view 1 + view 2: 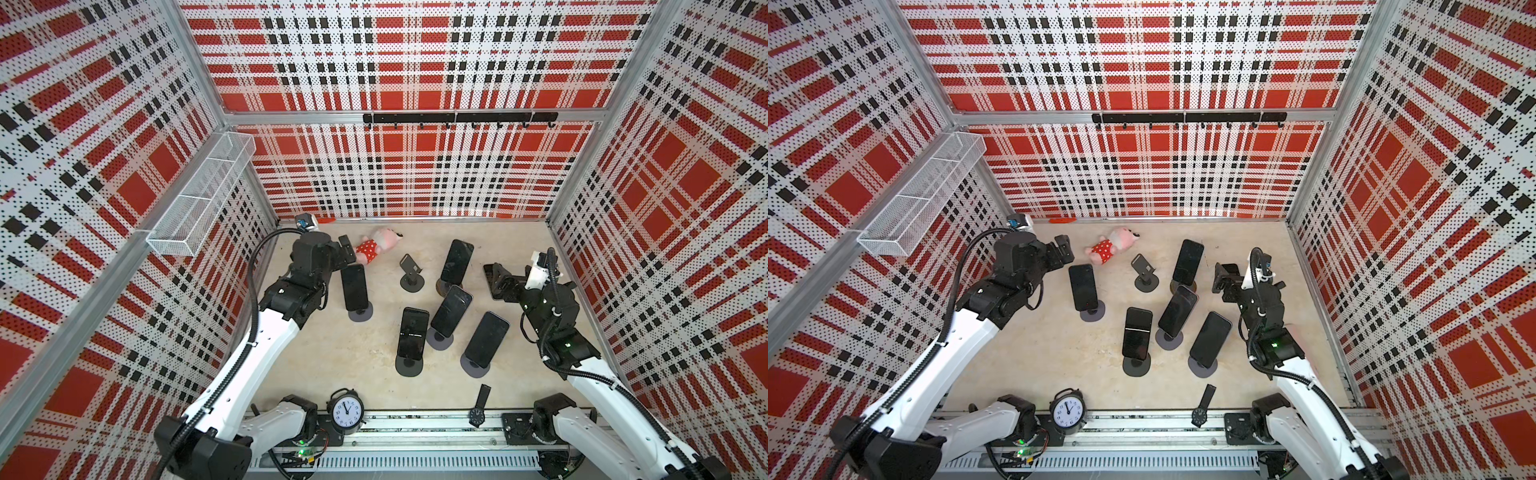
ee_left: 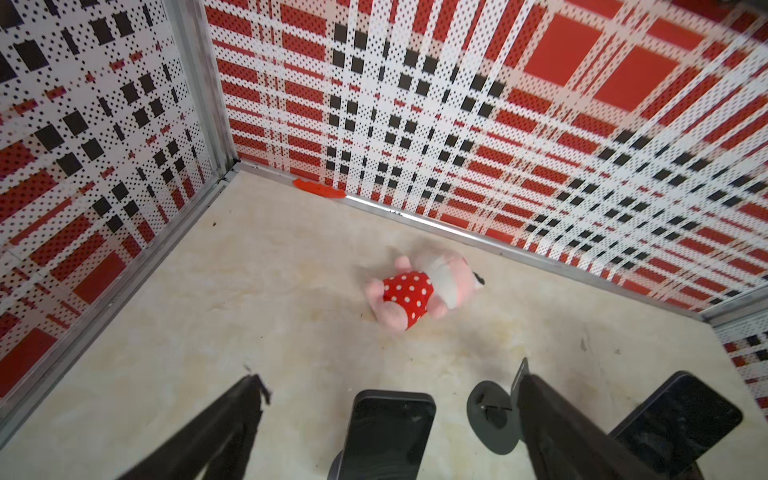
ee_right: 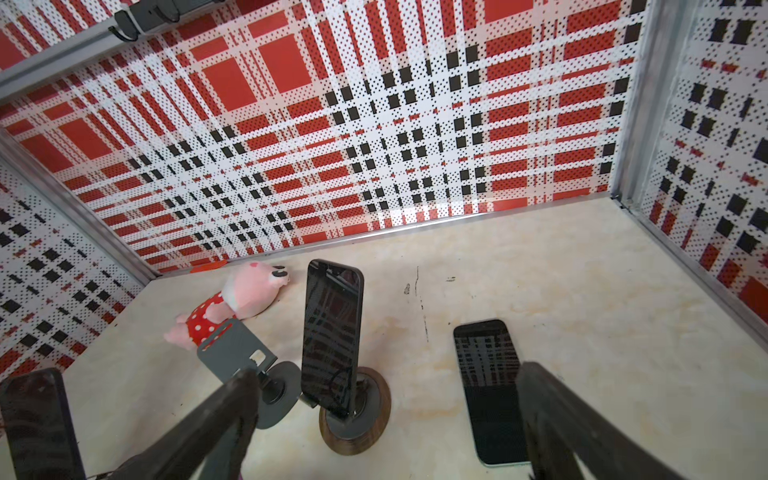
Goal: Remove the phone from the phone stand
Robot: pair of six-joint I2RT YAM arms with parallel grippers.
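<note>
black phone [image 2: 392, 432] on stand [image 1: 360, 314] just beside left hand [image 2: 390, 378], w/o contact.

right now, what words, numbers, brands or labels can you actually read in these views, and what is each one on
Nothing reads clearly enough to quote.
alarm clock: numerals ring the white dial, too small to read.
wristwatch: dark face, nothing legible.
phones: all screens dark, reflections only, no text.
empty phone stand: a small pale patch on its plate, too blurred to read.
</note>
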